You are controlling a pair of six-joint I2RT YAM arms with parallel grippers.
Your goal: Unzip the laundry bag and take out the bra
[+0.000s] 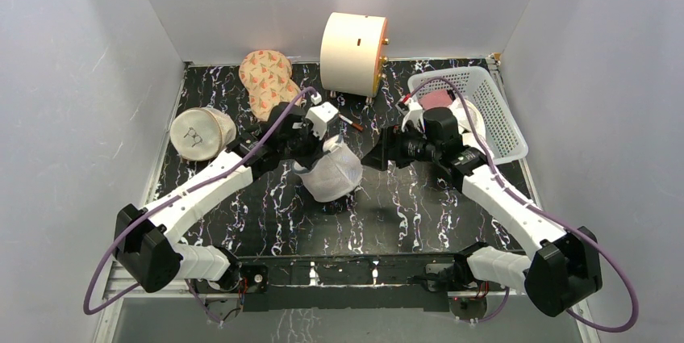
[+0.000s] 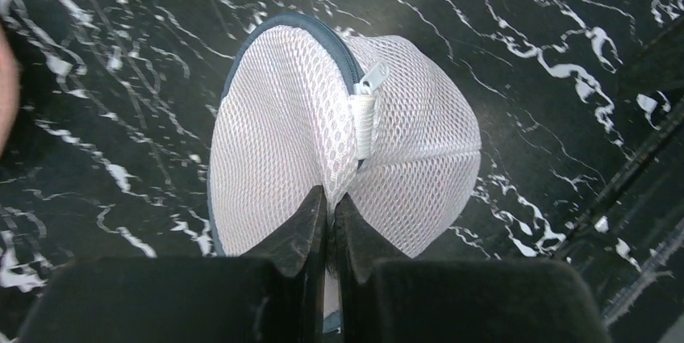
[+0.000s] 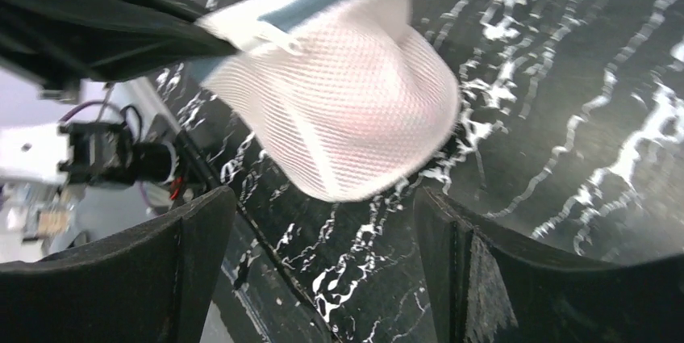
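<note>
Tension matters most for this step. The left tool (image 2: 329,215) is clamped narrow on a fold of mesh at the rim of the laundry bag (image 2: 282,141). The bag is over the middle of the worktop (image 1: 403,214), tipped on its side; whether it rests there or hangs slightly lifted I cannot tell. The zip pull (image 2: 369,83) lies flat against the mesh just beyond the pinch, and the blue-edged zip looks fully closed. The right tool (image 3: 319,198) is wide, jaws apart and holding nothing, pointed at the bag from near it. To unzip well, the right tool should close on the small pull tab alone, not on mesh, then draw it along the curve of the rim while the left hold resists. Catching fabric with the tab would likely jam the slider. The bra is not in plain view; presumably it is inside the bag.
</note>
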